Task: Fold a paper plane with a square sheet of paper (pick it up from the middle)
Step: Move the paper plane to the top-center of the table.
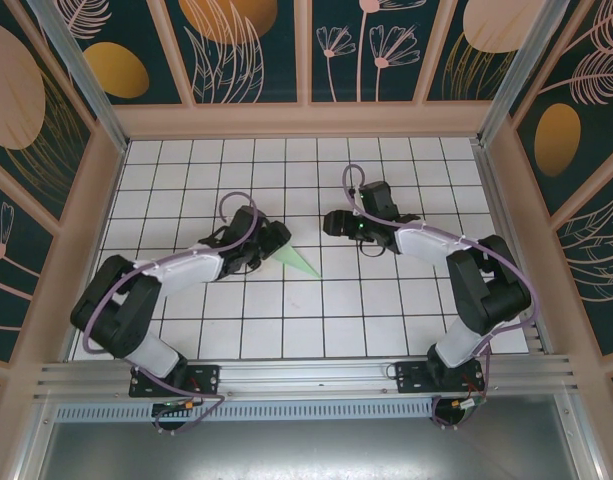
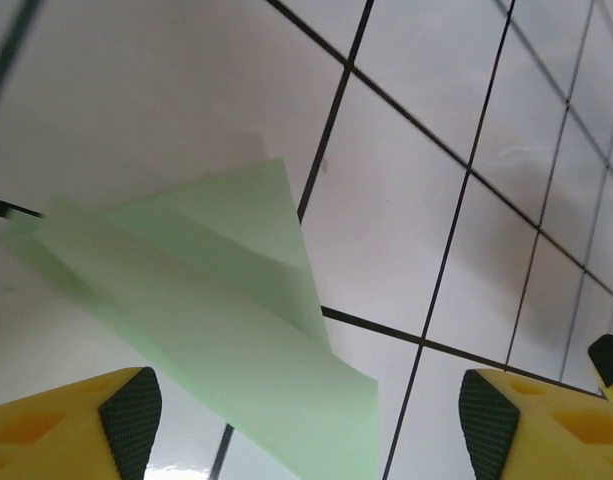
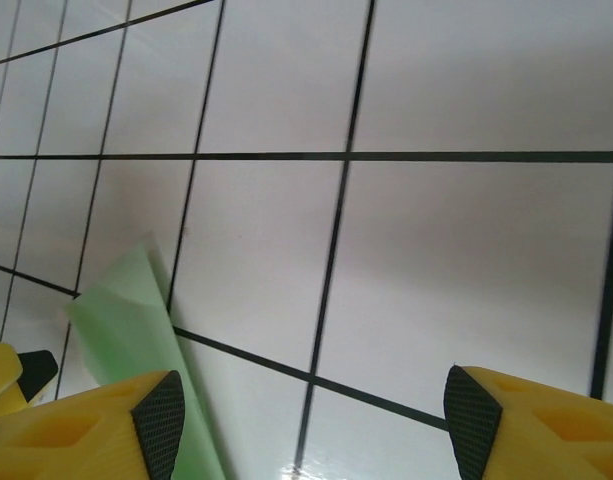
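From above, the left gripper [image 1: 271,240] sits over the middle of the white grid table [image 1: 286,330]. The wide end of the paper plane [image 1: 298,262] is tucked under its tip, and the pointed nose runs out to the right and toward the near edge. The left wrist view gives the detail that the overhead view lacks. There the left gripper [image 2: 308,420] has its yellow fingers [image 2: 131,420] spread wide, and the pale green paper plane [image 2: 216,300] lies flat on the tiles in the gap, layered folds and creases plain to see, with no pad clamped on it.

Further right in the top view, the right gripper [image 1: 334,222] stands just beyond the plane's nose, apart from it. Through the right wrist camera, the right gripper [image 3: 311,420] is likewise spread wide over bare tiles and holds nothing. One edge of the paper plane [image 3: 136,310] shows beside its left finger.
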`<state>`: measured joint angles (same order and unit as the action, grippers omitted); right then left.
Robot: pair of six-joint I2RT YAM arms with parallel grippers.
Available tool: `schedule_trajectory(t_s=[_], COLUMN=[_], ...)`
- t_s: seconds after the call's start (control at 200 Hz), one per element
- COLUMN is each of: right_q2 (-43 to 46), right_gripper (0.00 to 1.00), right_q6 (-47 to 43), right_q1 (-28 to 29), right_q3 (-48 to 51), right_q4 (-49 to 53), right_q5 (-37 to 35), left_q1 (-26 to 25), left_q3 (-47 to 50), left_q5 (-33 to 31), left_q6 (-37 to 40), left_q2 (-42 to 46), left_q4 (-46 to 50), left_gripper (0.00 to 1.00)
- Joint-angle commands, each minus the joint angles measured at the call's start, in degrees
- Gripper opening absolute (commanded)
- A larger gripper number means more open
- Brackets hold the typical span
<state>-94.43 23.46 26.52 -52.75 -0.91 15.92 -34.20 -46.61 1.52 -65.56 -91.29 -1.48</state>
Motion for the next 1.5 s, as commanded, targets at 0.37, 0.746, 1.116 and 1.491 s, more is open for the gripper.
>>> schedule_trajectory(t_s=[0.37,0.746,1.116,1.491], right_q2=[-0.18,-1.87,-2.84,-3.64], right_gripper=[0.71,0.70,0.69,0.68], right_q6=[2.38,3.17,3.43,3.78], right_q1=[-2.00,-1.88,-1.91,-1.81], right_q3=[2.42,1.67,1.04,0.55], right_q4=[-0.74,0.02,0.90,1.37], right_q5=[-2.05,-0.99,-0.75,-0.89], left_q1=[-3.42,-3.84,-3.95,-3.92], left_q3=[-10.86,-4.84,-2.03,1.42], left_q5=[-3.23,-3.70,-4.29,-2.74], left_q6=[-5.66,-10.48,-13.51,-16.33], left_q2=[-10.62,-5.35,-1.28,0.44], left_q4=[13.10,11.85,10.75,8.33], left_gripper=[0.67,0.60,0.58,0.42])
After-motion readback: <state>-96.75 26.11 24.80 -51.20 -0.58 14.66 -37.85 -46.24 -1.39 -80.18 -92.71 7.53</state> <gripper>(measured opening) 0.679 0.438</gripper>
